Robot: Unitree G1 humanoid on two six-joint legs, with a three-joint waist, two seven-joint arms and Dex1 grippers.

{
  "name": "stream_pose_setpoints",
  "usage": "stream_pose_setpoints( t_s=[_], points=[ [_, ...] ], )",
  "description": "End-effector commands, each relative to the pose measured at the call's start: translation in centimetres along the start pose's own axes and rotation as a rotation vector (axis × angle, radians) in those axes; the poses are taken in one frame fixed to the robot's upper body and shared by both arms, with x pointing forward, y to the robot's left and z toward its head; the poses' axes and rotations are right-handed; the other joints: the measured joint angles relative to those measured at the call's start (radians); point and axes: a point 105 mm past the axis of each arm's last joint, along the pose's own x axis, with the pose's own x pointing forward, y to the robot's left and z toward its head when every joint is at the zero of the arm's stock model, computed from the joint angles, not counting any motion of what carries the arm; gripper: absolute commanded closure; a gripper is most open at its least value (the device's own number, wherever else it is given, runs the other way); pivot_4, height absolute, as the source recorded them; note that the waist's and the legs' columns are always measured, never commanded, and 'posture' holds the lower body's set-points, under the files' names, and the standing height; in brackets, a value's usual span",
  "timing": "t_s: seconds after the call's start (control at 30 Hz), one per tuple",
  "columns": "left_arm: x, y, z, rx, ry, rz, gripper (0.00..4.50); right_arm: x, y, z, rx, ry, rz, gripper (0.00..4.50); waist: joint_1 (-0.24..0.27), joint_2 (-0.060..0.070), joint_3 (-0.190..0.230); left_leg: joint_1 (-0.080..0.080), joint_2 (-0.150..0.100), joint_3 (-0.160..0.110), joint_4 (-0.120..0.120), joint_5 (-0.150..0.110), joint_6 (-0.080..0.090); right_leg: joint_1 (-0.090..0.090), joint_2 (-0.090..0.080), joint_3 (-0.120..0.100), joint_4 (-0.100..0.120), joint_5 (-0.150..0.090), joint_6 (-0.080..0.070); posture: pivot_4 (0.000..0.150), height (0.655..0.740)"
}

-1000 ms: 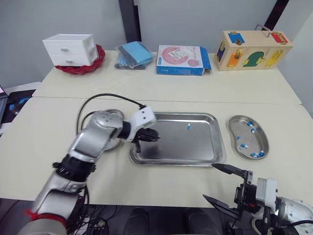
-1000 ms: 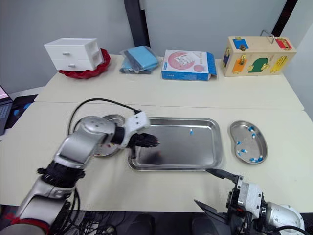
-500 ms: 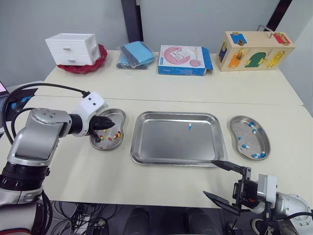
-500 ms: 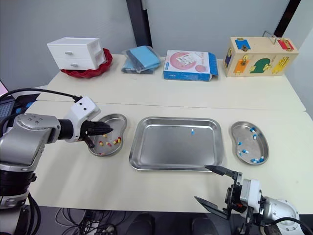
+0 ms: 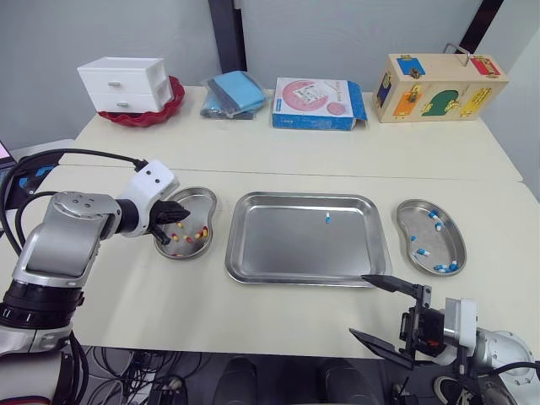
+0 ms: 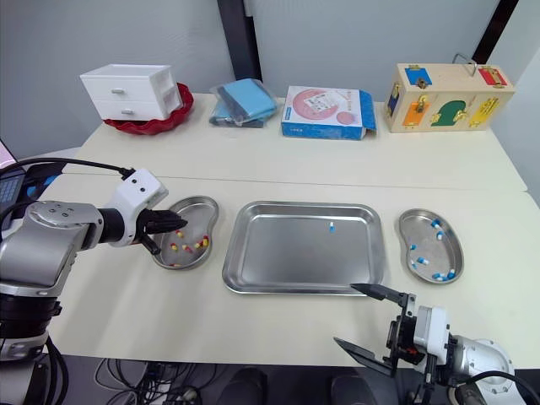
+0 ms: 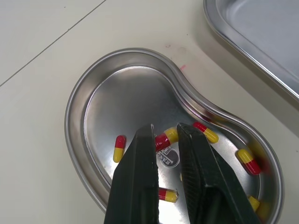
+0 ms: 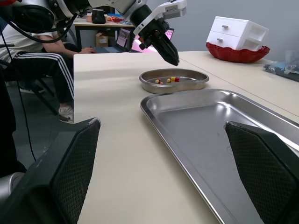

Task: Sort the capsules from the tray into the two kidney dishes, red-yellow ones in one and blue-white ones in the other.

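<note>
at the near edge of the table (image 5: 278,316), the right gripper (image 5: 358,305) hangs with its two fingers spread wide and nothing between them; just beyond its upper fingertip lies the near right corner of the tray (image 5: 295,281). farther out from that gripper, a single blue-white capsule (image 5: 326,218) rests in the tray's far half, and ahead to its right the right kidney dish (image 5: 444,241) holds several blue-white ones. left of the tray, the left gripper (image 7: 164,132) is poised over the left kidney dish (image 7: 79,116), fingers parted by only a narrow gap and gripping nothing — a red-yellow capsule (image 7: 166,138) lies on the dish floor right below the tips, with others scattered around them. well beyond both grippers stand a white drawer unit (image 5: 122,84) and a wooden lock box (image 5: 439,86).
</note>
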Motion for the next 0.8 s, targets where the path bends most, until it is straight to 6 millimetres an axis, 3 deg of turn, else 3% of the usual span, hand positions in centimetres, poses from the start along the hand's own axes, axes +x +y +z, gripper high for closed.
stream_pose_setpoints(
  t_s=[0.03, 0.4, 0.8],
  points=[
    [-0.33, -0.06, 0.36, 0.023, -0.008, -0.005, 3.45, -0.05, -0.19, 0.56, -0.012, -0.014, -0.007, 0.00, 0.000, 0.000, 0.000, 0.000, 0.000, 0.000, 0.000, 0.000, 0.000, 0.000, 0.000, 0.000, 0.000, 0.000, 0.000, 0.150, 0.7400],
    [-0.22, -0.08, 0.03, 0.017, -0.005, -0.013, 0.03, -0.02, -0.40, 0.66, -0.008, -0.008, -0.015, 0.00, 0.000, 0.000, 0.000, 0.000, 0.000, 0.000, 0.000, 0.000, 0.000, 0.000, 0.000, 0.000, 0.000, 0.000, 0.000, 0.150, 0.7400],
    [-0.18, -0.05, -0.45, 0.010, -0.004, -0.019, 0.03, -0.09, -0.41, 0.71, -0.006, 0.005, -0.023, 0.00, 0.000, 0.000, 0.000, 0.000, 0.000, 0.000, 0.000, 0.000, 0.000, 0.000, 0.000, 0.000, 0.000, 0.000, 0.000, 0.150, 0.7400]
  ],
)
